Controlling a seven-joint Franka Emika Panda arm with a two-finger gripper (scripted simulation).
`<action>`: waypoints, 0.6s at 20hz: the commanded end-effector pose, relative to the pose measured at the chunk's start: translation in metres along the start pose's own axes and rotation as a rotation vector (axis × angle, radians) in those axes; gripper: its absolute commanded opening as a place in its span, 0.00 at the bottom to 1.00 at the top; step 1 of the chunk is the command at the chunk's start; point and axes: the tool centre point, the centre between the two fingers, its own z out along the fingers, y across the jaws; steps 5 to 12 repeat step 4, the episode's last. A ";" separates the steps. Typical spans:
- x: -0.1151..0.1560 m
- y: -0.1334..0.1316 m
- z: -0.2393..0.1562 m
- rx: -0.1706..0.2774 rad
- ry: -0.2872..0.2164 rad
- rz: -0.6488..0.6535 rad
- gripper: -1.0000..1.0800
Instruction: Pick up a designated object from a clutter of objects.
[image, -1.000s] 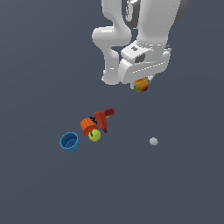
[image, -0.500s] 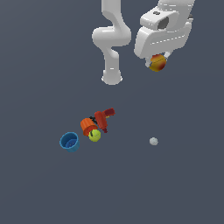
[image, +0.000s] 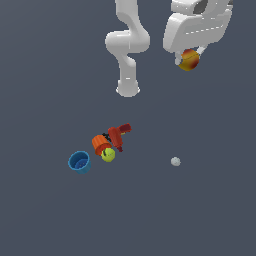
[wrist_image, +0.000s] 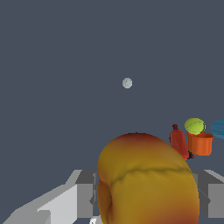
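Flat, even sim lighting on my feeds; floor (image: 45, 60) is a uniform dull grey-blue, no cast shadows, no glare; arm (image: 128, 45) shades softly, brighter on top; exterior view is sharp but small things look pixelated; wrist view has the fruit (wrist_image: 146, 183) huge up close, edges jagged, no lens warp I can see.

No legible text, labels, brands, numbers or signs anywhere in either view: none on the blue cup (image: 79, 162), orange cylinder (image: 100, 144), red drill-like tool (image: 118, 135), yellow-green ball (image: 108, 155), round fruit (image: 189, 60), or white arm (image: 128, 45).
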 end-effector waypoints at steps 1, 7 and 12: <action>0.001 -0.001 -0.001 0.000 0.000 0.001 0.00; 0.001 0.001 0.000 0.000 0.000 0.001 0.00; 0.001 0.001 0.000 0.000 0.000 0.001 0.00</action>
